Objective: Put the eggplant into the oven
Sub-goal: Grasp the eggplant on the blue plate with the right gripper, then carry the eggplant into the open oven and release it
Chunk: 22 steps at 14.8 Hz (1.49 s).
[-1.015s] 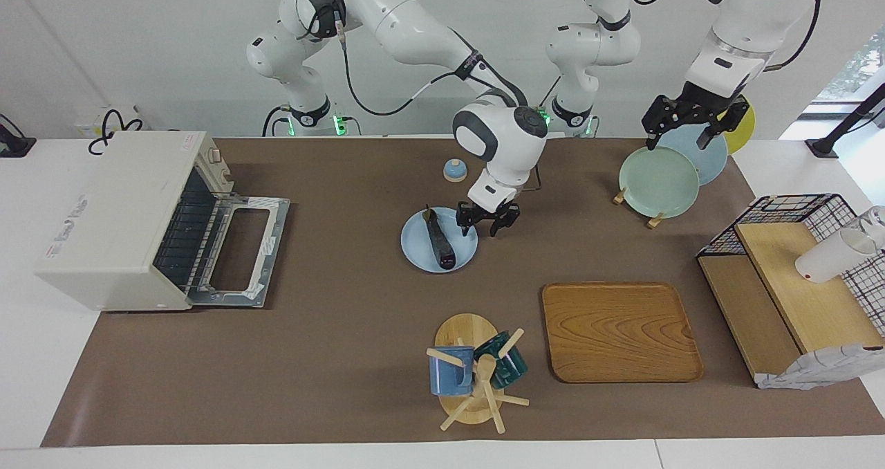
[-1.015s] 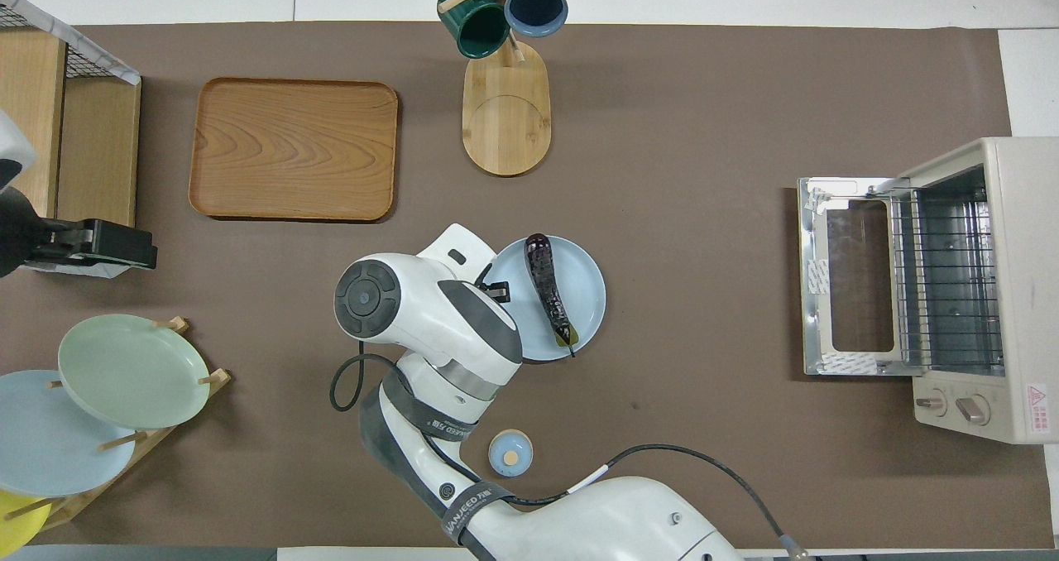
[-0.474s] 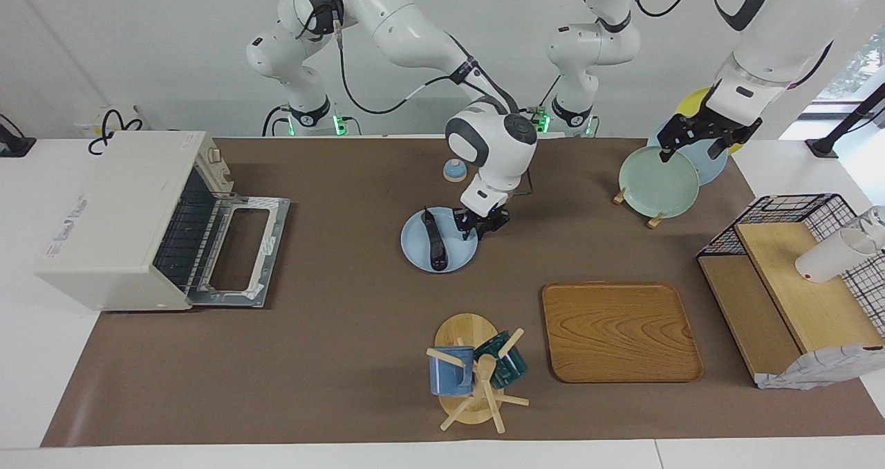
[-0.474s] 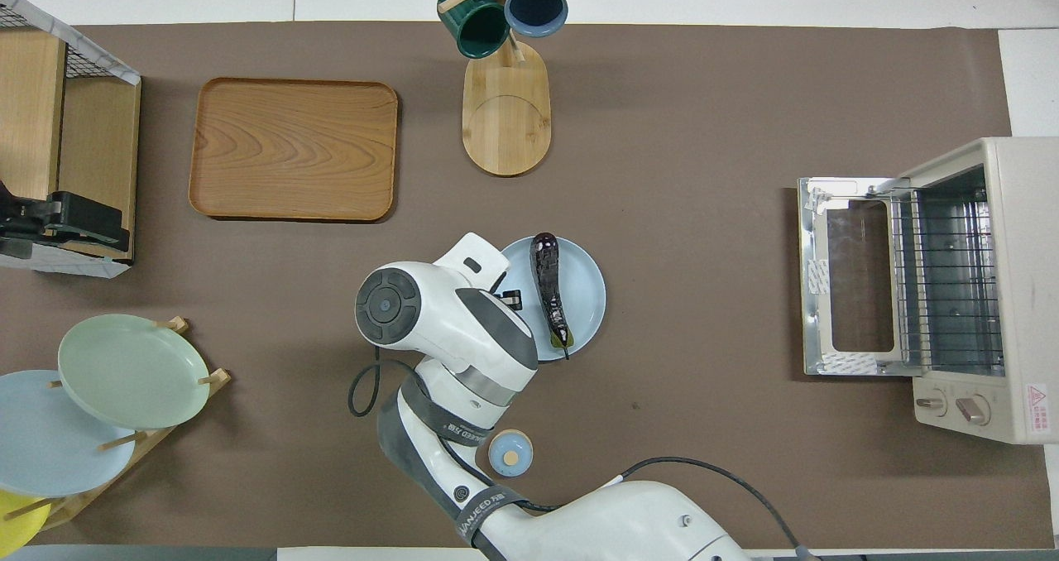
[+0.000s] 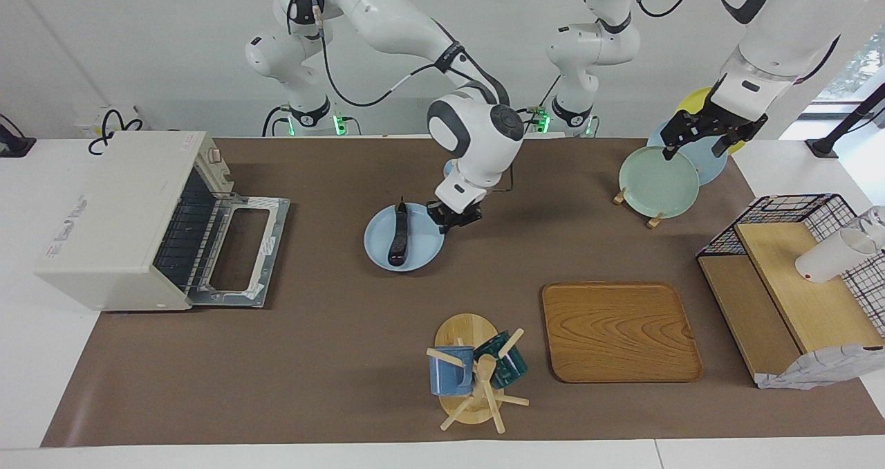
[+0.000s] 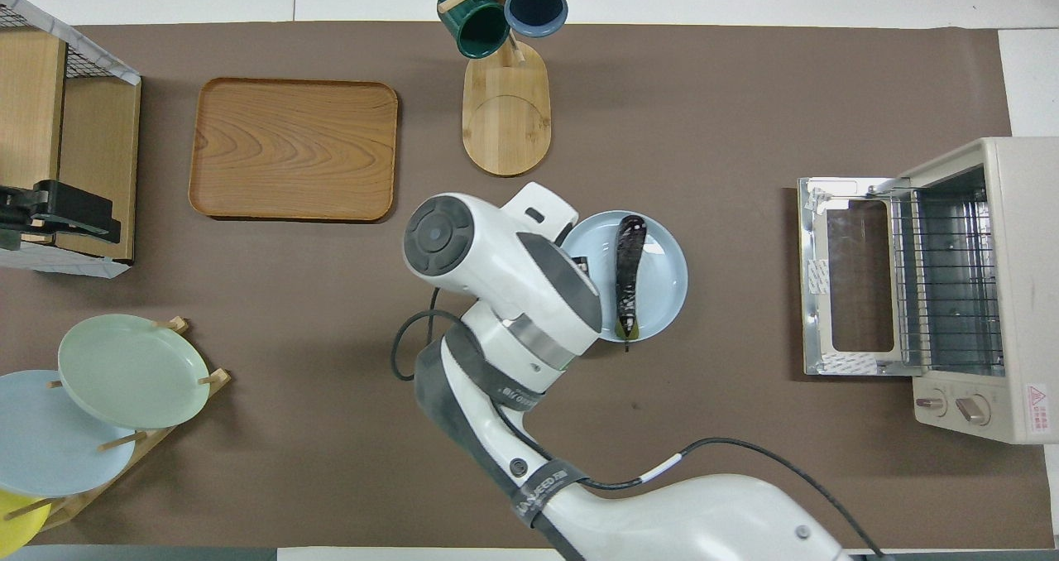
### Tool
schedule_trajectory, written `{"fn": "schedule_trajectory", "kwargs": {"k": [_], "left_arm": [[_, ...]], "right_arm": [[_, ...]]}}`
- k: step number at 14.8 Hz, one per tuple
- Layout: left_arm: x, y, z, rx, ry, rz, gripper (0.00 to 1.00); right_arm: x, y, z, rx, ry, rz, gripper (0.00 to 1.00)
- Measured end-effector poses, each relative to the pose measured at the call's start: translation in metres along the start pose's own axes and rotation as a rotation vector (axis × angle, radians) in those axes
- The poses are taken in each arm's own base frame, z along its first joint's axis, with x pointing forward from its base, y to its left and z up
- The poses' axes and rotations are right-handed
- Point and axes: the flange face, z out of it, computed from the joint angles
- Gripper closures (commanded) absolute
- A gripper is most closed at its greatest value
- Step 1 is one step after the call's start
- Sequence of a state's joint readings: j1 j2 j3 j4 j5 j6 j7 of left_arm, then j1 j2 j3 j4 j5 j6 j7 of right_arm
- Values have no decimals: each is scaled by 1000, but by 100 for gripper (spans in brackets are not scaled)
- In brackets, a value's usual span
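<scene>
The dark purple eggplant [image 5: 397, 237] lies on a light blue plate [image 5: 415, 258] in the middle of the table; it also shows in the overhead view [image 6: 626, 275]. My right gripper [image 5: 453, 218] is shut on the plate's rim at the edge toward the left arm's end. The off-white oven [image 5: 110, 213] stands at the right arm's end with its glass door [image 5: 242, 247] dropped open and the wire rack [image 6: 947, 280] showing. My left gripper [image 5: 695, 144] is open and empty near the wire shelf.
A wooden tray [image 5: 619, 330] and a mug tree [image 5: 477, 379] with two mugs lie farther from the robots than the plate. A plate rack [image 5: 660, 178] and a wire shelf [image 5: 795, 268] stand at the left arm's end.
My right gripper closed in on the plate's rim and has moved the plate, with the eggplant on it, toward the oven. My left gripper stayed near the wire shelf.
</scene>
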<state>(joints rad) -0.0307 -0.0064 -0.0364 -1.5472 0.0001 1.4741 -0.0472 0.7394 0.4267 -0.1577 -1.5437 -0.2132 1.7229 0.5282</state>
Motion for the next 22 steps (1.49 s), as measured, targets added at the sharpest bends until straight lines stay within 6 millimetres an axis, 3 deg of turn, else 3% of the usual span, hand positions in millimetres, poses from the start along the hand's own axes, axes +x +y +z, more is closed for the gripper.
{"fn": "schedule_trajectory", "kwargs": {"k": [3, 6, 7, 10, 12, 15, 17, 19, 20, 21, 22], "left_arm": [[-6, 1, 1, 1, -8, 2, 0], [-16, 9, 1, 3, -4, 17, 0], [-17, 11, 0, 2, 1, 22, 0], [-17, 11, -1, 1, 4, 21, 0], [-17, 9, -1, 1, 5, 18, 0], [-14, 9, 6, 1, -9, 18, 0], [-10, 9, 12, 2, -20, 18, 0], [-9, 9, 13, 2, -19, 18, 0], [-10, 9, 10, 2, -13, 17, 0], [-11, 9, 7, 1, -6, 18, 0], [-13, 9, 4, 1, 1, 18, 0]], "right_arm": [[-11, 92, 12, -15, -31, -35, 100], [-25, 216, 47, 44, -68, -57, 100], [-31, 249, 60, 62, -77, -62, 100], [-43, 316, 97, 97, -110, -92, 100], [-49, 343, 117, 116, -120, -97, 100], [-57, 356, 148, 134, -76, -105, 100], [-62, 356, 153, 138, -66, -110, 71], [-64, 356, 152, 139, -65, -113, 56], [-64, 356, 151, 139, -64, -117, 35], [-64, 355, 149, 142, -65, -119, 22], [-63, 351, 142, 154, -68, -121, 23]]}}
